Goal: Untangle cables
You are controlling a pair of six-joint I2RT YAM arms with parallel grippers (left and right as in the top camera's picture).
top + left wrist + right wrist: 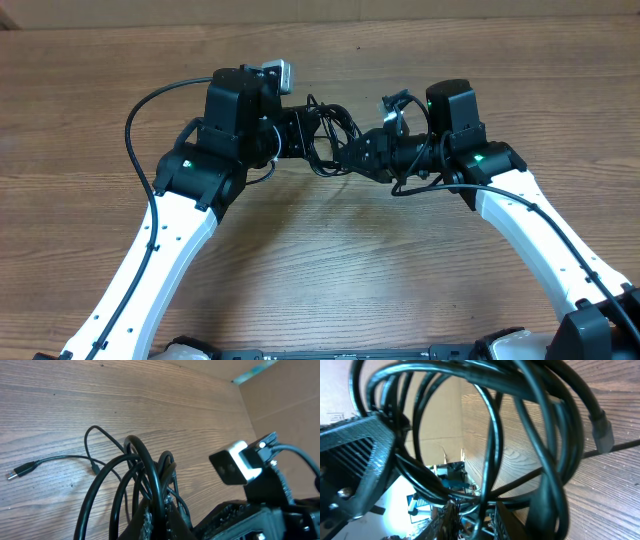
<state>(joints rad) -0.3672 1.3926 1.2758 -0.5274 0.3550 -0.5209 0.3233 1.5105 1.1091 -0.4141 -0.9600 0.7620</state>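
Observation:
The cables (330,140) are a small coiled bundle of thin black cords held above the wooden table between my two grippers. My left gripper (312,135) is shut on strands at the bundle's left side; the left wrist view shows its jaws (159,519) pinching a cord of the loops (135,475). A loose strand with a small plug (20,471) hangs above the table. My right gripper (362,152) is closing on the bundle's right side; its jaws (479,520) close on strands while large loops (520,435) fill the right wrist view.
The wooden table (320,260) spreads below both arms. A cardboard wall (320,12) runs along the far edge. Thicker black wires (140,130) run along each arm. The right arm's camera block (235,462) sits close to the bundle.

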